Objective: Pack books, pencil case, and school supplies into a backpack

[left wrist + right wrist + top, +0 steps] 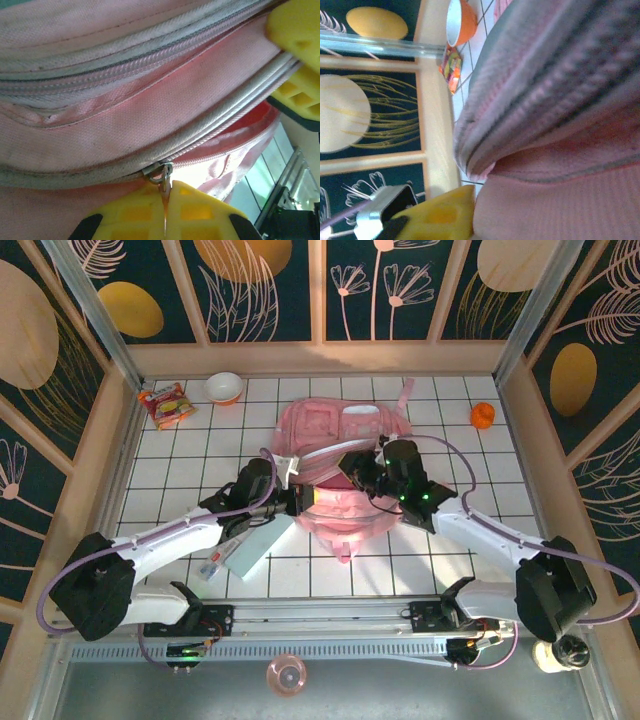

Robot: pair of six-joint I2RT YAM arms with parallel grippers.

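One backpack (345,435), one pencil case (262,543), one clear packet (209,568).

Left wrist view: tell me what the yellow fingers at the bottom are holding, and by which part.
The left gripper is shut on the backpack, holding it by the metal zip pull pinched between its fingertips.

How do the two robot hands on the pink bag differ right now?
The left hand has its fingers shut tight together, pinching the small metal zipper pull; the right hand has the zip edge of the backpack running between its fingers, and I cannot tell whether it clamps. The left hand meets the backpack at its near left edge; the right hand sits nearer its middle. Both have yellow fingers.
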